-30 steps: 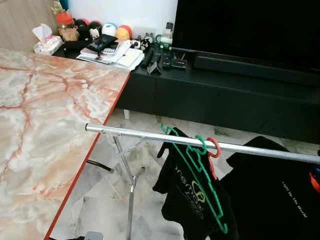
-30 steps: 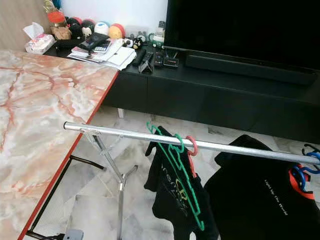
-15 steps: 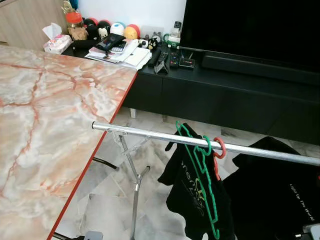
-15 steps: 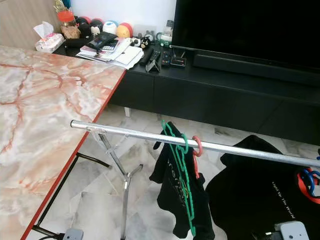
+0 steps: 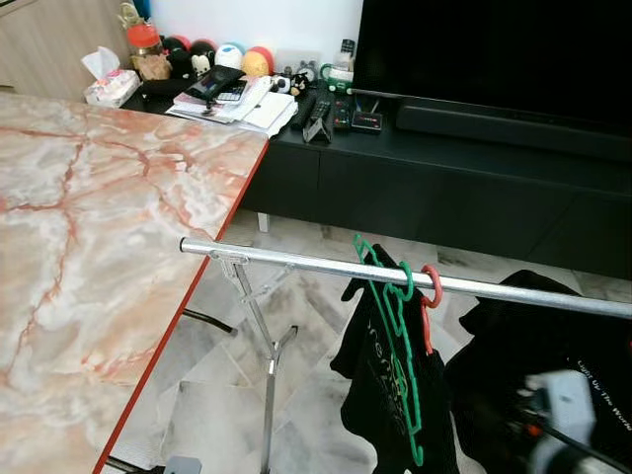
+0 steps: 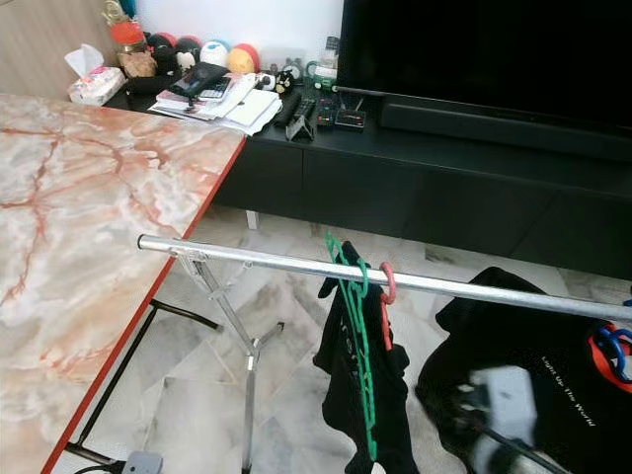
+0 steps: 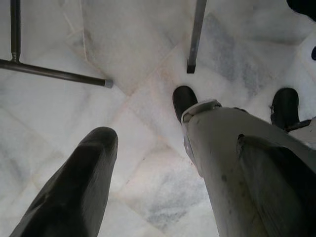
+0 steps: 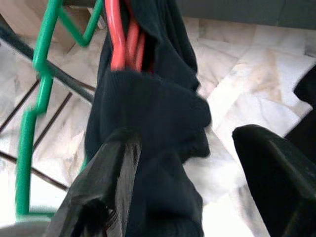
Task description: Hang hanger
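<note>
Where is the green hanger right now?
The green hanger hangs by its hook on the silver rail, right of the marble table, against a red hanger carrying a black shirt; the right gripper is close by.

shiny metal rail (image 5: 296, 263), glossy marble tabletop (image 5: 89, 227) — veined

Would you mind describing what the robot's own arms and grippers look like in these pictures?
The left gripper has long, rounded, matte black fingers. The right gripper has the same broad black fingers. In the head views the right arm is a blurred pale grey block with dark cables.
</note>
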Controlling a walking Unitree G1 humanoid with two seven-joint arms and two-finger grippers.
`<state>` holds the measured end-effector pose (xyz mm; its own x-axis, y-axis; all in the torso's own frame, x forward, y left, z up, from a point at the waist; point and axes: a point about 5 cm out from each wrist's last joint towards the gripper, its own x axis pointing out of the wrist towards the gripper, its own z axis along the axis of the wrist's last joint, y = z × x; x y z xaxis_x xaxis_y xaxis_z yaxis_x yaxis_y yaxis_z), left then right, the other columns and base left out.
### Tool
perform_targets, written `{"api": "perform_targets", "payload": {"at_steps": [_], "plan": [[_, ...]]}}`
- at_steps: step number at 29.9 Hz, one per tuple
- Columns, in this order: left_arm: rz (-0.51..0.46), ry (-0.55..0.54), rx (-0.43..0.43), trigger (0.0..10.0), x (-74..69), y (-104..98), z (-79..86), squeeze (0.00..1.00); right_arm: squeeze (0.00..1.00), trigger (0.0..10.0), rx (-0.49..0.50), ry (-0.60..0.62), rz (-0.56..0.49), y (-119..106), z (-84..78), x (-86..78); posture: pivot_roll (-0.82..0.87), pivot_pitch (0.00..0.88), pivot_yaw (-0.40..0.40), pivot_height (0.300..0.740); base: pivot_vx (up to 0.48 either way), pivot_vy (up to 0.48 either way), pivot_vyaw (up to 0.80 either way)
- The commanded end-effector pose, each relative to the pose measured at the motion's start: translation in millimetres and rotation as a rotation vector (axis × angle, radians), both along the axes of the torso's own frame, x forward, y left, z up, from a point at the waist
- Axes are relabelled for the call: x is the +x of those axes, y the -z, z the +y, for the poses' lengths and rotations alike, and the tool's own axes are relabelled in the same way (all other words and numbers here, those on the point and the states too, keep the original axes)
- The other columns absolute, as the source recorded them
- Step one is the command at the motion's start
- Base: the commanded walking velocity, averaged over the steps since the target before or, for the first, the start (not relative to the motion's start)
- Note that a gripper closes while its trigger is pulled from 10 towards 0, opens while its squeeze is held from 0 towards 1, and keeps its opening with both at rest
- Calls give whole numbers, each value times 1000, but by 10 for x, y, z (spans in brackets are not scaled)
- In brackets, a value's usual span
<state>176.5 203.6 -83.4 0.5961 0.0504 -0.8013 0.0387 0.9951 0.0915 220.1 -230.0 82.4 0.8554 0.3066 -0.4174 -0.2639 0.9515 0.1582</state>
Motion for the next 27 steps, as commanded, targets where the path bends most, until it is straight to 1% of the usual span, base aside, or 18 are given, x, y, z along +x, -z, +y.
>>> {"api": "perform_targets", "payload": {"at_steps": [1,2,3,4,5,10,14,20,25,27], "plan": [[56,7,6,10000,-125,59,16,0,0,10000,-1,9,37,61,-2,-7,-76,178,-19,740,0,0,0],[58,7,7,10000,-129,61,17,0,0,10000,-9,-15,33,58,45,41,-74,179,-19,740,0,0,0],[61,5,8,10000,-139,65,20,0,0,10000,-23,-39,7,41,123,150,-70,177,-18,740,0,0,0],[61,5,8,10000,-139,65,20,0,0,10000,-23,-39,7,41,123,150,-70,177,-18,740,0,0,0],[62,4,8,10000,-147,68,20,0,0,10000,-3,-38,-8,15,162,214,-58,176,-18,740,0,0,0],[69,-3,7,10000,-189,85,17,0,0,10000,32,-53,-62,-76,226,343,-50,171,-18,740,0,0,0],[73,-3,7,10000,-212,94,15,0,0,10000,31,-58,-68,-83,226,352,-52,167,-18,740,0,0,0],[82,3,7,10000,-255,110,16,0,0,10000,6,-15,-78,-59,170,387,-58,160,-15,740,0,0,0],[79,0,4,10000,-246,107,12,0,0,10000,-52,52,-109,-57,165,497,-53,162,-19,740,0,0,0],[77,-2,3,10000,-229,101,11,0,0,10000,-17,94,-136,-97,190,572,-47,168,-23,740,0,0,0]]}}
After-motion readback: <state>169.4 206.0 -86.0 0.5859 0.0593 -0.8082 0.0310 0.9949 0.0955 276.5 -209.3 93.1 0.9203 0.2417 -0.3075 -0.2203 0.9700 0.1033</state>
